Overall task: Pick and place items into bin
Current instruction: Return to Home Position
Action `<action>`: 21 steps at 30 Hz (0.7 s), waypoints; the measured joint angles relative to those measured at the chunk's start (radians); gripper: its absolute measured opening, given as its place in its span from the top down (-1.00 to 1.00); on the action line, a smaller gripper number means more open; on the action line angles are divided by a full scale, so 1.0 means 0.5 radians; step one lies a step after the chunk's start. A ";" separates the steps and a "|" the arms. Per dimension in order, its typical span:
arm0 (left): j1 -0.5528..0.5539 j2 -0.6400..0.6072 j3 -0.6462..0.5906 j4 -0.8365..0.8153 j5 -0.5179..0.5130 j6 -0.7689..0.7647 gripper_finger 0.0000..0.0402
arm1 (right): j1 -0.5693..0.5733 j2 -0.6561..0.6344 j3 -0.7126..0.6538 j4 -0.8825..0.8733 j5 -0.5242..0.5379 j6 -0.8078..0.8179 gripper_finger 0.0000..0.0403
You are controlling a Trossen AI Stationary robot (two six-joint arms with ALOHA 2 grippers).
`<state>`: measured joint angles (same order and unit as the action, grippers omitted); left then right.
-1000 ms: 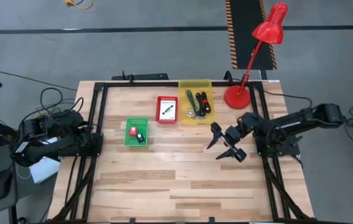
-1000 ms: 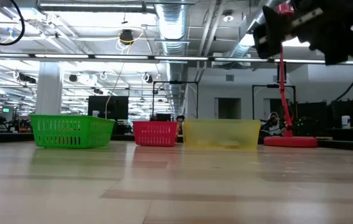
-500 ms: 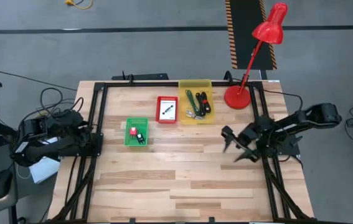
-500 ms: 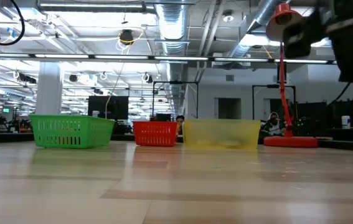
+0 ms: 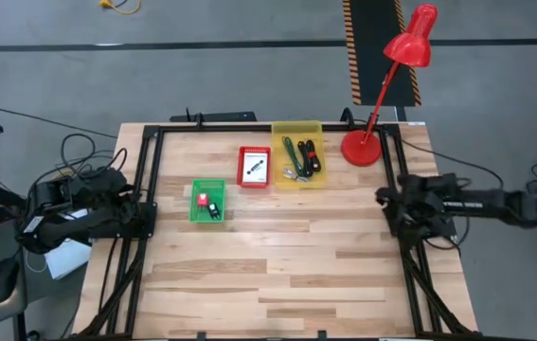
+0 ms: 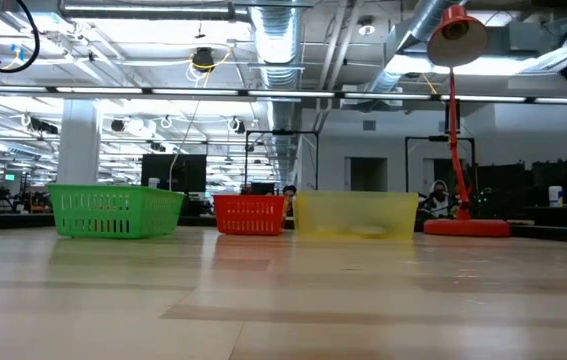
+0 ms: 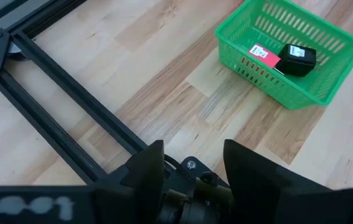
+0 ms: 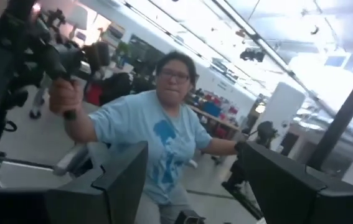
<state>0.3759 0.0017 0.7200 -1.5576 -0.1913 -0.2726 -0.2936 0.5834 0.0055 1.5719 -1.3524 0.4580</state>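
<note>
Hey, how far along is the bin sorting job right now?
Done: cables in the yellow bin, a white card in the red bin, small pieces in the green bin. In hand: nothing; left gripper and right gripper sit open, empty, at the sides of the table. Left: no loose items visible.

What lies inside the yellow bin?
The yellow bin holds a green cable, a black-and-red cable bundle and a pale cable end. Anything beneath them is covered.

I see my dark jointed left arm (image 5: 79, 216) and matching right arm (image 5: 462, 201). Broad black wedge-shaped fingers (image 7: 251, 174) flank a small silver screw (image 7: 190, 164).
</note>
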 joint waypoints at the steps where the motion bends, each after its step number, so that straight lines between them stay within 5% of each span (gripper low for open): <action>1: 0.000 0.000 0.000 0.000 0.000 0.000 0.23 | -0.043 -0.105 -0.001 -0.002 -0.022 0.066 -0.27; 10: 0.000 0.000 0.000 0.000 0.000 0.000 0.23 | -0.283 -0.748 -0.001 -0.199 -0.137 0.699 -0.27; 21: 0.000 0.000 0.000 0.000 0.000 0.000 0.23 | -0.595 -1.131 -0.002 -0.552 -0.026 1.190 -0.27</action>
<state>0.3759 0.0017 0.7200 -1.5578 -0.1913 -0.2726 -0.5911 0.0181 0.0048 1.2957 -1.3653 1.0529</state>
